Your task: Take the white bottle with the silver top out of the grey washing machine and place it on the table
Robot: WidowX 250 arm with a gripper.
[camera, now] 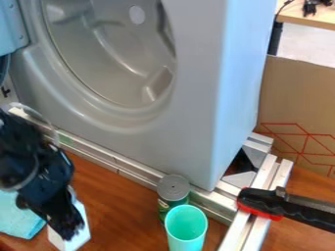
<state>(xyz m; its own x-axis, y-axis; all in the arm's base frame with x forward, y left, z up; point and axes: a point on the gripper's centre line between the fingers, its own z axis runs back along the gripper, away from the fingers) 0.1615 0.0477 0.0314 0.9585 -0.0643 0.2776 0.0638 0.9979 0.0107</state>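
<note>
Slanting down from the left, the one black arm points its gripper [73, 234] at one white block [82, 241] toward the desk's [121, 211] near left corner; whether the jaws are open, closed or gripping the block, I cannot tell. One teal cloth [18, 220] lies left of it. Toward the desk's near edge, farther right, are one teal cup [186, 230] and, just behind, one grey-topped green can [173, 190]. One black-and-red clamp [288, 206] sits over the metal rails [252, 230] at right.
</note>
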